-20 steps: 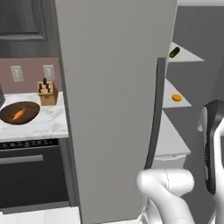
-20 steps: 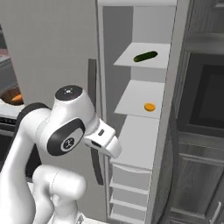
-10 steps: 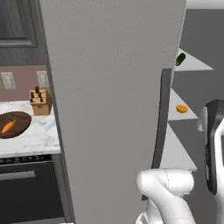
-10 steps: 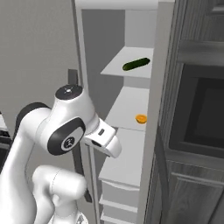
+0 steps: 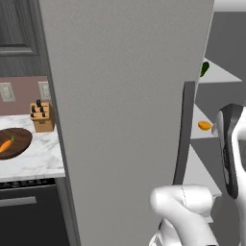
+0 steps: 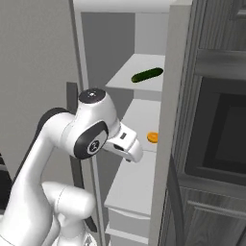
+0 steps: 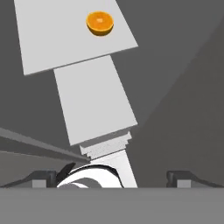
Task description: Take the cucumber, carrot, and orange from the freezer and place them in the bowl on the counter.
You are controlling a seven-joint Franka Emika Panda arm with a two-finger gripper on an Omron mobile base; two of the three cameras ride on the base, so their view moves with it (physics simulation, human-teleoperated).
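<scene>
**Orange ahead of empty jaws, two items left in the freezer**

Nearest, the gripper [image 7: 112,177] hangs low in front of the open freezer [image 5: 129,120], its two dark fingertips [image 7: 41,178] set wide apart with nothing between them. In the hand view the orange [image 7: 100,23] lies straight ahead and well apart from the jaws, near the front edge of its white shelf [image 7: 65,39], a little toward the shelf's right side; it reads as a cut half, flat face up, so it has no long axis to align with. My judgement is that the coming move is a plain advance along the gripper's own line, rising to shelf height.

On the shelf above, seen from the right base view, the cucumber [image 6: 147,75] lies near the front edge with its long axis running across the shelf and slightly slanted. It is farther from the hand than the orange [image 6: 152,137].

Farthest off, on the counter [image 5: 41,156] left of the freezer door, the bowl [image 5: 14,142] already holds the carrot [image 5: 6,144], with a knife block [image 5: 42,116] just behind it near the wall.

Compared with a second ago, the base has driven closer: the door and shelves loom larger in both base views, and the bowl has slid toward the left edge of the left base view. The arm's pose has changed slightly.
</scene>
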